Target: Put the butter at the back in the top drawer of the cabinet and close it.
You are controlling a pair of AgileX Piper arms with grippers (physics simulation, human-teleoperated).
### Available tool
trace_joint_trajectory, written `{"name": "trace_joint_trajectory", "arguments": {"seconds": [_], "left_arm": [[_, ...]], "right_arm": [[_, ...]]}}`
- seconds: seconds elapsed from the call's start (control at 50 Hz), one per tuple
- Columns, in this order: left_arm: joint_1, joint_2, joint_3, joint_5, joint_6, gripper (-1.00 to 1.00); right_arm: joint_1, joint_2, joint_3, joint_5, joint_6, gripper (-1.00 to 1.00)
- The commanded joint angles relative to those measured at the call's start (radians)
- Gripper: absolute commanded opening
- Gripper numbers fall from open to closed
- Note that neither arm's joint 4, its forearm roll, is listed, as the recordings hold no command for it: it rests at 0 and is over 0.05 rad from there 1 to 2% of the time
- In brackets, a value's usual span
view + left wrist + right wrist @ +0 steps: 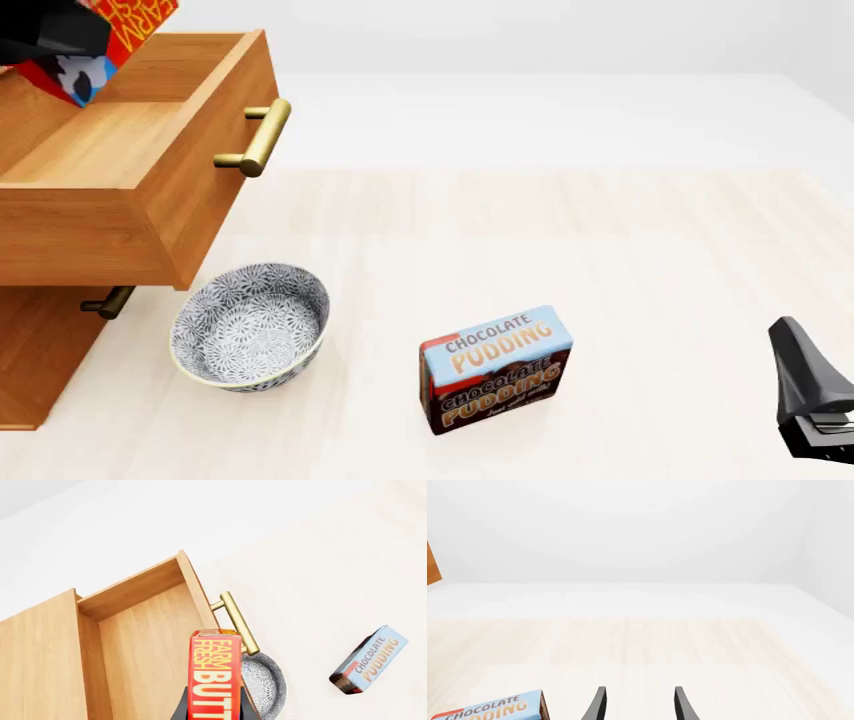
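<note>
Overhead, the left claw (215, 707) grips the butter (215, 675), its dark fingers pressed to either side of the red box. In the front view the butter (118, 40) hangs tilted above the top drawer (134, 150), over its rear part, and is not resting on the drawer floor. The top drawer is pulled well out of the cabinet (34, 350), so its bare wooden inside shows, and its brass handle (260, 138) juts from the front panel. Below it, another brass handle (107, 302) shows on a lower drawer that sits closed.

On the worktop (601, 250), just in front of the cabinet and beneath the open drawer's front edge, stands a grey patterned bowl (251, 326). Further to the right, apart from the bowl, a chocolate pudding box (497, 368) stands upright with its label facing the camera.

The right claw (637, 705) is released, its two fingers spread with clear space between them and nothing held. It sits low over the worktop at the right edge of the front view (814, 395), with the pudding box near it on the left.
</note>
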Motion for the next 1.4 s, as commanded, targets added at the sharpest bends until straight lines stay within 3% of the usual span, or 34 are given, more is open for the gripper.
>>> {"name": "trace_joint_trajectory", "arguments": {"seconds": [0.02, 0.24, 0.26, 0.3, 0.44, 0.82, 1.4], "left_arm": [[0.042, 0.007, 0.019, -0.02, 0.018, -1.0], [0.084, 0.03, 0.042, -0.026, -0.003, -1.0], [0.129, -0.006, 0.073, -0.03, 0.033, -1.0], [0.096, 0.03, 0.071, -0.031, 0.0, -1.0], [0.145, -0.002, 0.086, -0.029, 0.023, -1.0], [0.166, -0.021, 0.116, -0.027, 0.037, -1.0], [0.2, 0.086, 0.137, -0.116, 0.008, -1.0]], "right_arm": [[0.0, 0.0, 0.0, 0.0, 0.0, 1.0], [0.0, 0.0, 0.0, 0.0, 0.0, 1.0], [0.0, 0.0, 0.0, 0.0, 0.0, 1.0], [0.0, 0.0, 0.0, 0.0, 0.0, 1.0], [0.0, 0.0, 0.0, 0.0, 0.0, 1.0], [0.0, 0.0, 0.0, 0.0, 0.0, 1.0], [0.0, 0.0, 0.0, 0.0, 0.0, 1.0]]}}
